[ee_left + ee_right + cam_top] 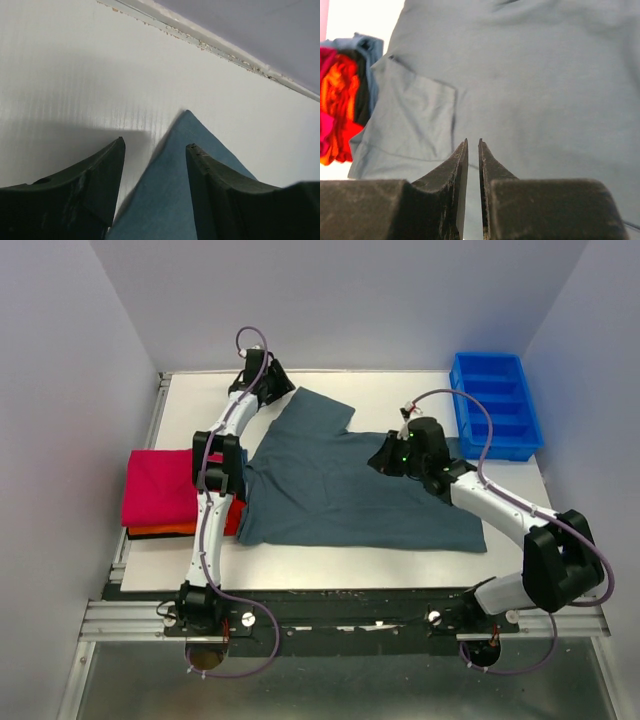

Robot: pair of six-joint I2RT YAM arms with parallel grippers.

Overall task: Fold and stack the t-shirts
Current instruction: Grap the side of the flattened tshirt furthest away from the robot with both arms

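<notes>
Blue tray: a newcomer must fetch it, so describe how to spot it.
Start at the white table; go to its far right corner. There sits the blue tray, rigid plastic with compartments, unlike the soft grey-blue t-shirt spread beside it.

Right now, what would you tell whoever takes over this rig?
Left gripper: open, astride the far corner of the grey shirt, not gripping it.
Right gripper: barely open, empty, over the grey shirt.
Done: pink shirt lies folded on the orange shirt, at the left.
Left to do: the grey shirt lies mostly spread in the middle; fold it and stack it.
</notes>
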